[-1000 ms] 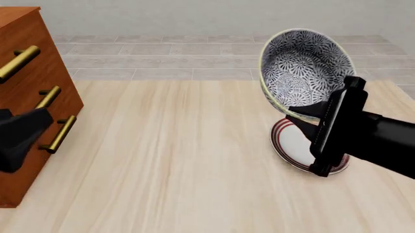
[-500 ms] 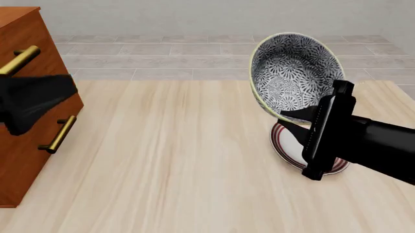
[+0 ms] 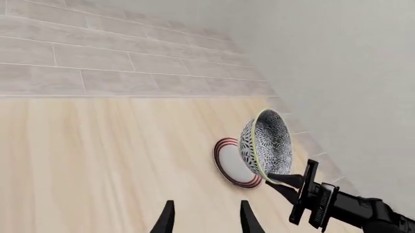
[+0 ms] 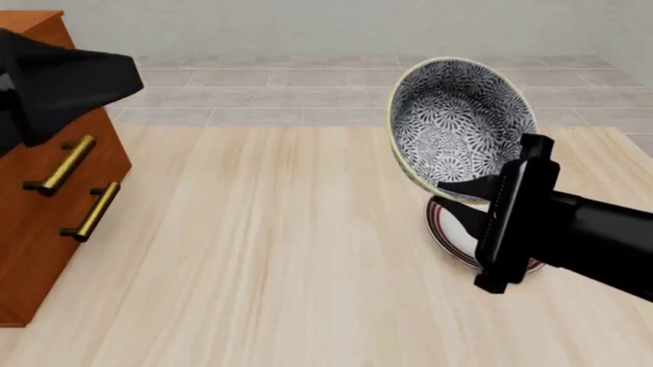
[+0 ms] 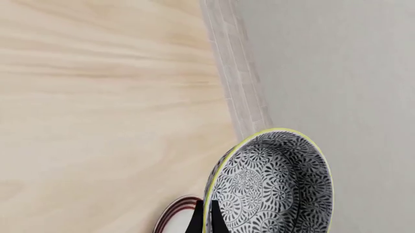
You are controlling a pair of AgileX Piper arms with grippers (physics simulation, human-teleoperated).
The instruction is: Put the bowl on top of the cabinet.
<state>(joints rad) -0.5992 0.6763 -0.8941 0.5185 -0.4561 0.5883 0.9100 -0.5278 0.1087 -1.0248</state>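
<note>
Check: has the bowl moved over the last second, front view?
Yes. The bowl, clamped in the right gripper, shifted slightly left toward the cabinet; less of the plate shows.

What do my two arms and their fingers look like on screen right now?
Both are plain matte black with no markings, cables or sleeves showing. The right gripper has a flat rectangular bar carrying tapered, pointed fingers on a thick rounded forearm. The left gripper shows two slim, curved black fingers.

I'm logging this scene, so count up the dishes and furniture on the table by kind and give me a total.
Bowls: 1, the bowl, tilted, held in the right gripper
Plates: 1, the red-ringed plate
Cabinets: 1, the cabinet
Total: 3
</note>
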